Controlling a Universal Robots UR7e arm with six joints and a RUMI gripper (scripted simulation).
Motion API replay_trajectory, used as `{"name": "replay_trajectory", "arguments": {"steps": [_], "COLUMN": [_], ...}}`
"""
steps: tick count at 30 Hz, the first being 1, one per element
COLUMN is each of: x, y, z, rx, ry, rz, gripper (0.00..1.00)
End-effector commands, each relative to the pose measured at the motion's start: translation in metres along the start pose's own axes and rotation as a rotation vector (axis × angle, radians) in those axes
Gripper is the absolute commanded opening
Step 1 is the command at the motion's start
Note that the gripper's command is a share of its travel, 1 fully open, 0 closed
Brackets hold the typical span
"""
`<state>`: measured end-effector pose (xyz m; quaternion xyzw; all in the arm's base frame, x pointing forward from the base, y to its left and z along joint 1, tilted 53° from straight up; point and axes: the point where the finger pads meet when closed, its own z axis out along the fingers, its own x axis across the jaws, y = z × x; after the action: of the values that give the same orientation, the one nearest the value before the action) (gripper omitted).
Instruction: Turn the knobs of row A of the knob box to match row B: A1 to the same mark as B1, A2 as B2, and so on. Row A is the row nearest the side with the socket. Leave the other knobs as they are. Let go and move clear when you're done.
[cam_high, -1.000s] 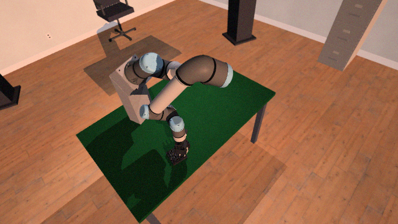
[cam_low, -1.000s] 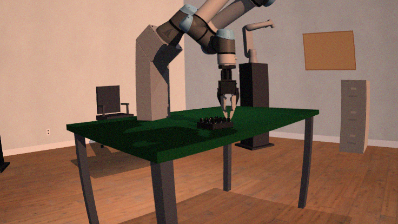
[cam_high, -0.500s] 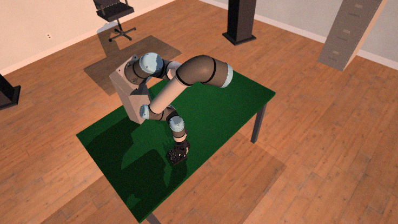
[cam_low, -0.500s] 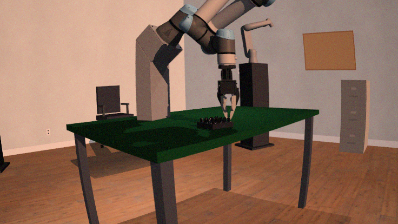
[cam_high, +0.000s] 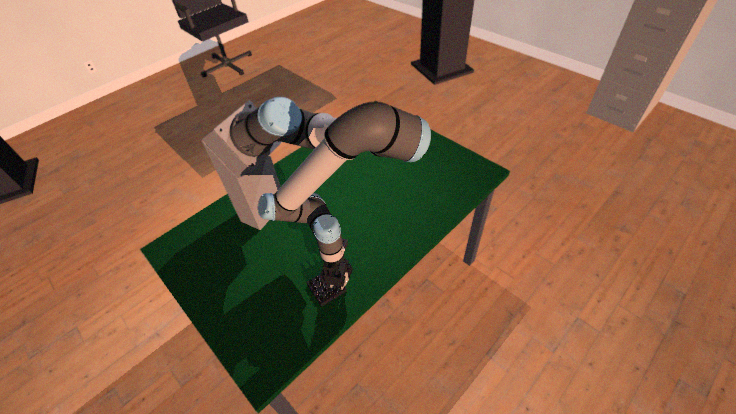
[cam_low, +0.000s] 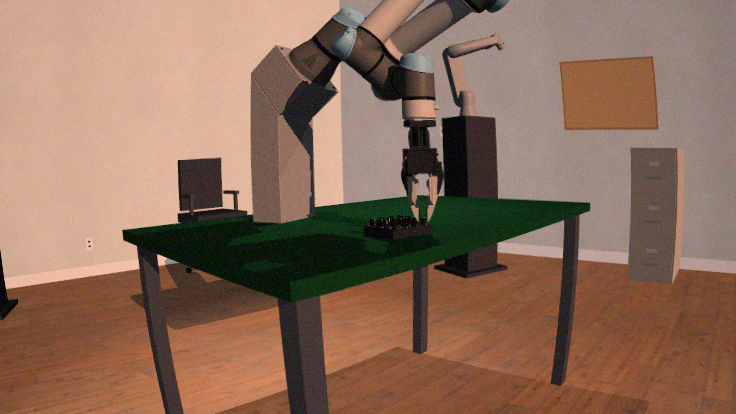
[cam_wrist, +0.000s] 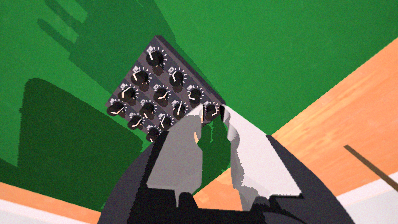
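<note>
Knob box (cam_high: 320, 290) (cam_low: 396, 232) (cam_wrist: 151, 87) sat on the green surface (cam_high: 406, 205) (cam_low: 514, 212) (cam_wrist: 300, 70), under my fingers (cam_high: 345, 280) (cam_low: 433, 190), which stood a little apart and pinched nothing. Their tips were down around the corner knob (cam_low: 423, 220) (cam_wrist: 212, 110), one to each side as far as I could make out; whether either touched it, I could not tell.

I took the step in hand to be work on that one knob, either just short of a grip or just after a release. The socket was out of my sight, so I could not say which row was A. If the pointer still disagreed with its partner in row B, the next move called for a light, centred squeeze and a turn of the wrist; if it agreed, a straight lift clear of the neighbouring knobs.

The wrist view gave me white pointers and tick marks, though the fingers covered part of the box. The exterior view showed how low the tips had reached, which the wrist view could not, but no marks were readable there.
</note>
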<state>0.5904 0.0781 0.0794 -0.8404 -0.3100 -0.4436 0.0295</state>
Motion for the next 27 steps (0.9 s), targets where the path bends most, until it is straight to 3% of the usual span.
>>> {"name": "replay_trajectory", "arguments": {"steps": [1, 21, 27], "x": [-0.002, -0.002, -0.002], "y": [0.000, 0.000, 0.000], "z": [-0.001, -0.002, -0.012], "rx": [-0.001, -0.001, -0.001], "ry": [-0.002, -0.002, -0.002], "rz": [0.004, 0.004, 0.004], "gripper": [0.11, 0.11, 0.11]}}
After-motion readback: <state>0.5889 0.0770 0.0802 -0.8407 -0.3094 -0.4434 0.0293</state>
